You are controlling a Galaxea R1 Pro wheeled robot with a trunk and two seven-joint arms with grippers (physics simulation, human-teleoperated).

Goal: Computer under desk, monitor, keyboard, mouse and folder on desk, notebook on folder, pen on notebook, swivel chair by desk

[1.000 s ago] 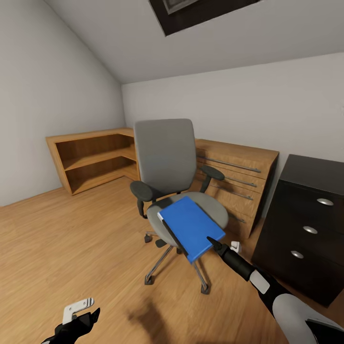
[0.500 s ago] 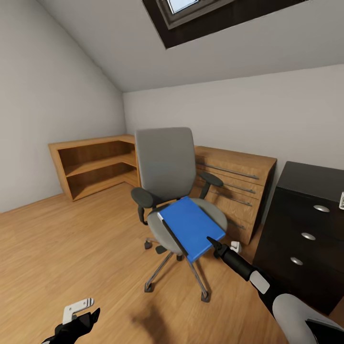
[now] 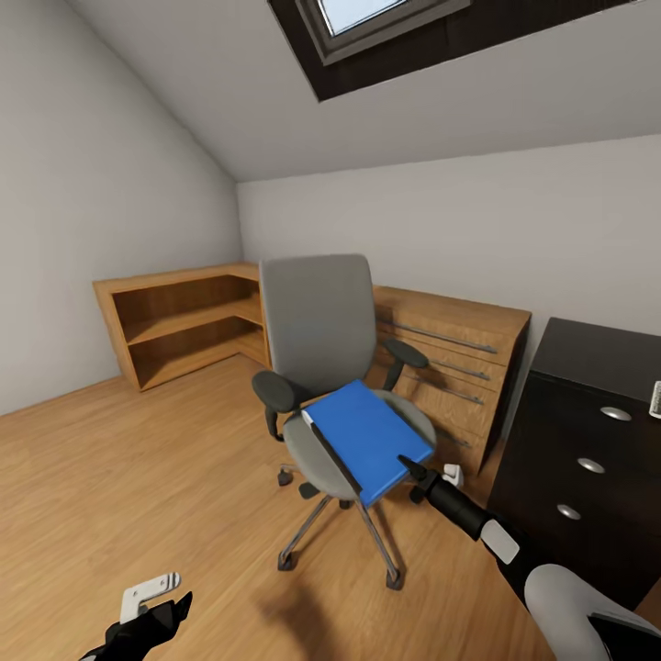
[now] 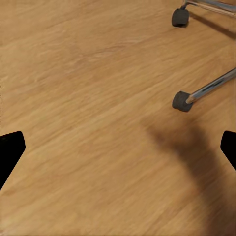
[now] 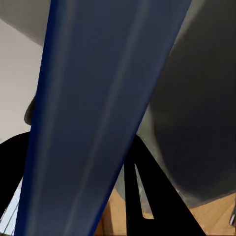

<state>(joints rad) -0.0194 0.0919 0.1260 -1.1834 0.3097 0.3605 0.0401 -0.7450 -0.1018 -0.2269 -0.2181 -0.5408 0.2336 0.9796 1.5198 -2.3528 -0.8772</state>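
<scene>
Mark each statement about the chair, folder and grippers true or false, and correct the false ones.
1. The folder lies on the swivel chair. True.
2. The right gripper is at the folder's near edge. True.
3. The left gripper holds the folder. False: it hangs open over the wooden floor.
4. The swivel chair's seat is blue. False: it is grey.
5. The desk stands left of the chair. False: it stands right.

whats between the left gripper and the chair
Bare wooden floor lies between the left gripper and the chair in the head view.
</scene>
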